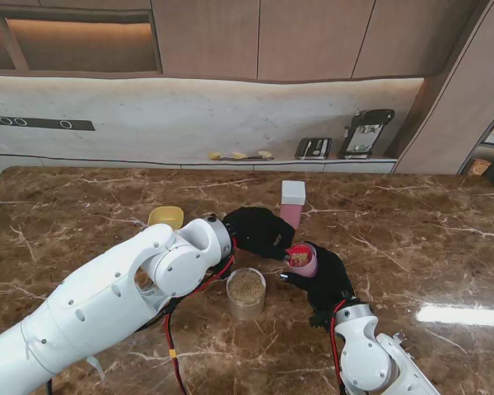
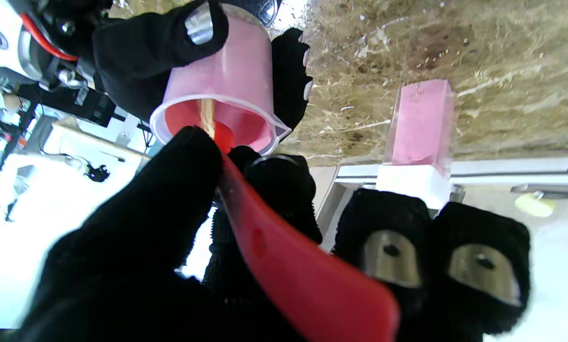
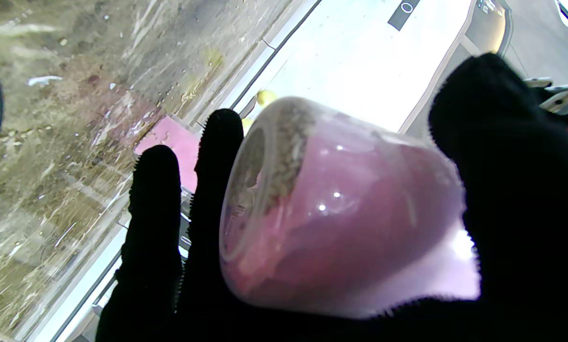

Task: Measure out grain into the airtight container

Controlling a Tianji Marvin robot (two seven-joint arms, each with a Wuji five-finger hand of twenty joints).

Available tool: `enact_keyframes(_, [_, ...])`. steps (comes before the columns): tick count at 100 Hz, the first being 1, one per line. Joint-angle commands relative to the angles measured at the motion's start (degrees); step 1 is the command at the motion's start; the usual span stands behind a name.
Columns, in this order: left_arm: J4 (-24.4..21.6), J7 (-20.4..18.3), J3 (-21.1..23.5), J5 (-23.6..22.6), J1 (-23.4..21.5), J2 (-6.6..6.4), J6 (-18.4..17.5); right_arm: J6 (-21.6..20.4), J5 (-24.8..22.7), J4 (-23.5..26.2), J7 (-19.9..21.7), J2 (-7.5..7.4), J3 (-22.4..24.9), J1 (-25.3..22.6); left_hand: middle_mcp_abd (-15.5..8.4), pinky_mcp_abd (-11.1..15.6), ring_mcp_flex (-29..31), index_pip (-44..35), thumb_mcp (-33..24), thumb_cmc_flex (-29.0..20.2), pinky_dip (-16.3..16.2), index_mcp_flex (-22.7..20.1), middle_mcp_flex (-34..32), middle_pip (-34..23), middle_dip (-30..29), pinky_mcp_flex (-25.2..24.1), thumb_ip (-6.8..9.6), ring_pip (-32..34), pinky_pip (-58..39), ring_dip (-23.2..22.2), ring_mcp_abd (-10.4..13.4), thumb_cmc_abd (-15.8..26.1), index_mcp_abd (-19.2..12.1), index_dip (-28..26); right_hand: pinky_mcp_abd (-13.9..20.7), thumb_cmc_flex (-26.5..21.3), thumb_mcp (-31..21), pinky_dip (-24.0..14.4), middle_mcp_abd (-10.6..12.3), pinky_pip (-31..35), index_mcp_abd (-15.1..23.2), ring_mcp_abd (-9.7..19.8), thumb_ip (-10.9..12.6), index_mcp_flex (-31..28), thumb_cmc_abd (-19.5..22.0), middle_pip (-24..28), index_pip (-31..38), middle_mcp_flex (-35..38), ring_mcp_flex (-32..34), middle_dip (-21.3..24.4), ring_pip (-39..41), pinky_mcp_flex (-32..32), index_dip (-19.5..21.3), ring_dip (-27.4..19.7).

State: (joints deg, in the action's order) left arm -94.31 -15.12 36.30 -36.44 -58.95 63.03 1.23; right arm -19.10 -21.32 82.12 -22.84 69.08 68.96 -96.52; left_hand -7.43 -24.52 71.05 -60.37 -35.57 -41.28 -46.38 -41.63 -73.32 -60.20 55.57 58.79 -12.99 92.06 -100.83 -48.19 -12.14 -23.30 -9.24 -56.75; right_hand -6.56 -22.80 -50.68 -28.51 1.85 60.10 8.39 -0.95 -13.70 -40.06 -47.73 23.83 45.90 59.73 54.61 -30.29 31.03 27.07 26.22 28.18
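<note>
Our black-gloved right hand (image 1: pixel 323 280) grips the translucent pink measuring cup (image 1: pixel 302 259) of grain. Our left hand (image 1: pixel 258 231), at its ten o'clock, clasps the red plastic scoop (image 2: pixel 284 256) over it

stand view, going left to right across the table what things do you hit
yellow bowl → clear jar of grain → pink measuring cup held in the right hand. The pink container with the white lid overlaps the cup's span, so it is left out.
</note>
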Motion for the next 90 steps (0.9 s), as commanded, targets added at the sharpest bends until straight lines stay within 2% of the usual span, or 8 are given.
enact_keyframes(1, [0.2, 1.0, -0.6, -1.4, -0.1, 0.14, -0.9, 0.0, 0.3, 0.0, 0.7, 0.13, 0.1, -0.5, -2.6, 0.2, 1.6, -1.3, -6.1, -0.9, -0.1, -2.4, -4.4, -1.5, -0.1, 2.4, 0.09, 4.5, -8.5, -0.3, -0.2, 0.7, -7.5, -0.1, 0.4, -2.1, -8.1, -0.5, 1.7, -0.2, 4.9, 0.8, -2.0, -3.2, 12.2, -0.3, 0.4, -0.1, -0.7, 0.5, -0.1, -0.2, 0.0, 0.8])
enact_keyframes(22, [0.3, 2.4, -1.8, -9.5, 0.7, -0.47, -4.5, -0.2, 0.3, 0.0, 0.8, 0.1, 0.2, -0.5, -3.1, 0.6, 1.7, -1.3, -6.9, -0.1, -0.1, -2.3, -4.4, -1.6, -0.3, 2.5, -0.07, 4.6, -8.5, -0.2, 0.5, 0.5, -7.9, -0.2, 0.4, -2.1, -8.1, -0.5, 1.7, -0.2, 4.9, 0.8, -2.0, -3.2, 12.2, -0.3, 0.3, -0.1, -0.7, 0.5, -0.2, -0.2, 0.0, 0.8])
enact_keyframes(39, [0.6, 6.1, -2.1, -15.9, 0.4, -0.55, -6.2, -0.2, 0.3, 0.0, 0.6, 0.13, 0.3, -0.6, -3.3, 1.0, 1.7, -1.4, -7.5, 0.1, 0.0, -2.3, -4.4, -1.8, -0.4, 2.5, -0.16, 4.7, -8.6, -0.1, 0.6, 0.3, -8.2, -0.2, 0.4, -2.2, -8.1, -0.5, 1.7, -0.2, 4.9, 0.7, -2.0, -3.2, 12.1, -0.3, 0.4, -0.1, -0.6, 0.5, -0.1, -0.2, 0.0, 0.8])
enact_keyframes(49, [1.2, 10.0, -2.5, -20.4, 0.2, -0.48, -7.1, -0.2, 0.2, 0.1, 0.7, 0.11, 0.3, -0.6, -3.7, 1.3, 1.7, -1.5, -7.6, 0.3, 0.0, -2.5, -4.4, -2.0, -0.4, 2.5, -0.21, 4.8, -8.7, -0.1, 0.9, 0.2, -8.5, -0.1, 0.3, -2.1, -8.0, -0.5, 1.7, -0.2, 4.9, 0.8, -2.0, -3.2, 12.2, -0.3, 0.4, -0.1, -0.7, 0.5, -0.2, -0.2, 0.0, 0.8])
enact_keyframes(68, [1.7, 11.5, -2.8, -22.4, 0.5, -0.64, -8.5, -0.2, 0.2, 0.1, 0.7, 0.1, 0.3, -0.6, -3.8, 1.8, 1.7, -1.5, -7.9, 0.6, 0.0, -2.5, -4.4, -2.1, -0.5, 2.6, -0.26, 4.9, -8.8, 0.0, 1.3, 0.2, -8.8, -0.1, 0.3, -2.1, -8.1, -0.5, 1.7, -0.2, 4.9, 0.8, -2.0, -3.2, 12.2, -0.3, 0.3, -0.1, -0.6, 0.5, -0.2, -0.2, 0.0, 0.8])
enact_keyframes(76, [1.9, 12.4, -3.0, -25.0, 1.0, -0.98, -10.6, -0.1, 0.2, 0.1, 0.7, 0.1, 0.3, -0.7, -3.8, 1.8, 1.7, -1.5, -8.1, 0.7, 0.0, -2.5, -4.4, -2.1, -0.6, 2.5, -0.34, 4.8, -8.8, 0.0, 1.0, 0.1, -9.0, -0.1, 0.4, -2.2, -8.1, -0.5, 1.7, -0.2, 4.9, 0.8, -2.0, -3.2, 12.1, -0.3, 0.4, -0.1, -0.6, 0.5, -0.2, -0.2, 0.0, 0.8])
enact_keyframes(81, [1.6, 12.6, -3.2, -27.2, 1.5, -1.4, -12.1, -0.1, 0.2, 0.2, 0.8, 0.08, 0.3, -0.7, -4.8, 2.9, 1.7, -1.4, -8.3, 1.6, 0.2, -2.3, -4.3, -2.1, -0.7, 2.6, -0.43, 4.8, -8.5, 0.2, 2.3, 0.3, -10.0, -0.4, 0.4, -2.1, -8.0, -0.5, 1.8, -0.2, 4.9, 0.7, -2.0, -3.3, 12.1, -0.3, 0.4, -0.1, -0.7, 0.5, -0.2, -0.2, 0.0, 0.8])
enact_keyframes(90, [1.3, 12.5, -3.0, -27.6, 1.5, -1.61, -13.2, -0.1, 0.2, 0.2, 0.8, 0.07, 0.3, -0.7, -4.5, 2.9, 1.7, -1.4, -8.8, 1.7, 0.2, -2.4, -4.3, -2.2, -0.8, 2.5, -0.43, 4.8, -8.6, 0.2, 2.0, 0.0, -9.9, -0.4, 0.4, -2.1, -8.1, -0.5, 1.7, -0.2, 5.0, 0.7, -2.0, -3.2, 12.2, -0.3, 0.4, -0.1, -0.6, 0.5, -0.1, -0.2, 0.0, 0.8])
